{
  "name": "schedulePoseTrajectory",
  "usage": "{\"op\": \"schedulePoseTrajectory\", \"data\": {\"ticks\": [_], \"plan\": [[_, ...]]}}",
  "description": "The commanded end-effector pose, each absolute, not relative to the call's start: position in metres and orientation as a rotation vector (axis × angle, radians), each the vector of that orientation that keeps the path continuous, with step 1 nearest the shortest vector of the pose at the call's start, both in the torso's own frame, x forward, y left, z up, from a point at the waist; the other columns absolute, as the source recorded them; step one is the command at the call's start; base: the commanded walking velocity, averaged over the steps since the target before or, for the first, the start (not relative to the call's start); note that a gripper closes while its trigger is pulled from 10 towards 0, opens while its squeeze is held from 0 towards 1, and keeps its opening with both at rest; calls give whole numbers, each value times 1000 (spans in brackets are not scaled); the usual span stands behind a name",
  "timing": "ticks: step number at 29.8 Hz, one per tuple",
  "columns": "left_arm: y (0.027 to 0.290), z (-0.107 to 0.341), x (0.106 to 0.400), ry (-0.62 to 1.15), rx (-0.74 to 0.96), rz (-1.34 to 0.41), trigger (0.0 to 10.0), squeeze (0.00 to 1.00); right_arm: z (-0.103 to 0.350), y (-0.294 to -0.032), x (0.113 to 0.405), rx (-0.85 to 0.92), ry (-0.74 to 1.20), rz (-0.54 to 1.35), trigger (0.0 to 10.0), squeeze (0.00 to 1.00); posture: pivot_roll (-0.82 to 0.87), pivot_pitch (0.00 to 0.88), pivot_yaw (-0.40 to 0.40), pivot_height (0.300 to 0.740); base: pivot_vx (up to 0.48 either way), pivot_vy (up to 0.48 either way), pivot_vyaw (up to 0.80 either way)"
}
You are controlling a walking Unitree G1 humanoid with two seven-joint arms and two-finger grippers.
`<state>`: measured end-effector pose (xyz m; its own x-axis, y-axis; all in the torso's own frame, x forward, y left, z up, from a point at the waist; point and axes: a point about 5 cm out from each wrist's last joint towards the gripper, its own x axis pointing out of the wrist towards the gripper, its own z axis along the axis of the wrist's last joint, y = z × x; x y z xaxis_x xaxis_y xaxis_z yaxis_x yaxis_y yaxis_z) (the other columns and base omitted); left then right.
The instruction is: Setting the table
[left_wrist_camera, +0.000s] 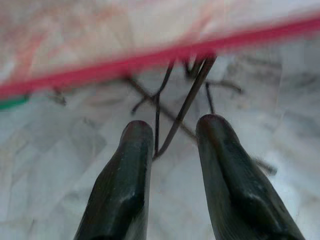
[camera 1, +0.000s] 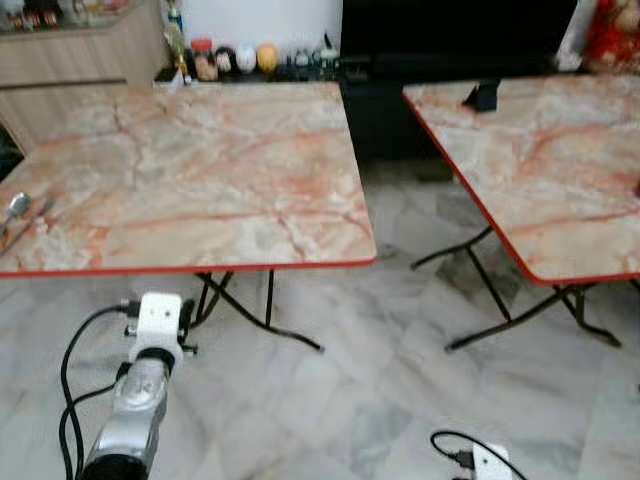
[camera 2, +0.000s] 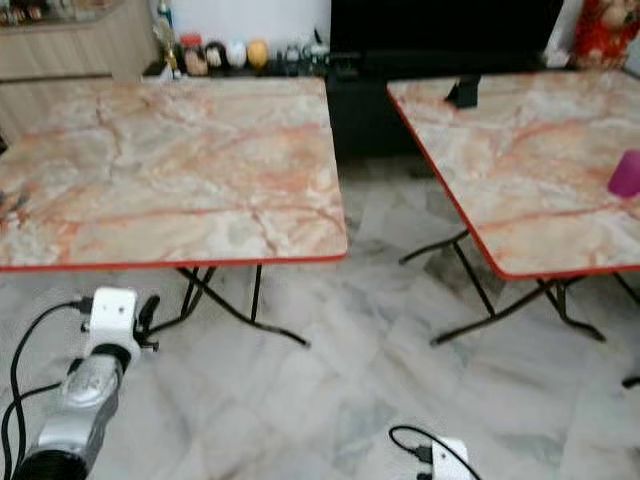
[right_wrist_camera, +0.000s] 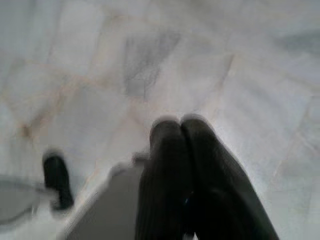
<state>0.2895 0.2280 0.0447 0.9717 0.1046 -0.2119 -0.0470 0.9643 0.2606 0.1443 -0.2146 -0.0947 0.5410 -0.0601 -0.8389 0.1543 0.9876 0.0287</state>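
- Two folding tables with pink-veined marble tops and red edges stand on a pale marble floor; the left table fills the near left of the scene, the right table stands well apart at the right, with bare floor between them
- Both rest on thin black crossed legs that splay onto the floor under the near edges
- A spoon lies at the left edge of the left table, cut off by the frame
- A pink cup stands upright near the right edge of the right table; a small dark object sits at that table's far side, too blurred to tell what it is
- Beyond the left table a row of small bottles and jars lines a low dark shelf, next to a wooden cabinet at far left
- The left gripper hangs below the near edge of the left table, above the floor; its fingers are spread apart and grip nothing, the table legs showing through the gap
- The right gripper hangs low at near right over bare floor, its two fingers pressed together with nothing between them
- A black cable loops beside the left arm
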Motion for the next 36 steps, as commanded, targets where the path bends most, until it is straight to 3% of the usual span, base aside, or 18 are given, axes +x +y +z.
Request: {"op": "schedulePoseTrajectory", "data": {"ticks": [1, 14, 36], "plan": [[230, 28, 282, 299, 266, 75, 10000, 0, -94, -211, 149, 113, 982, -121, 10000, 0, 80, 5, -11, 740, 0, 345, 0], [221, -26, 256, 626, 244, 35, 10000, 0, -93, -211, 149, 112, 979, -120, 10000, 0, 63, 0, -15, 740, 0, 339, 0], [219, -57, 219, 810, 209, 69, 10000, 0, -94, -212, 147, 104, 985, -120, 10000, 0, 44, 0, -14, 740, 0, 323, 0]]}}
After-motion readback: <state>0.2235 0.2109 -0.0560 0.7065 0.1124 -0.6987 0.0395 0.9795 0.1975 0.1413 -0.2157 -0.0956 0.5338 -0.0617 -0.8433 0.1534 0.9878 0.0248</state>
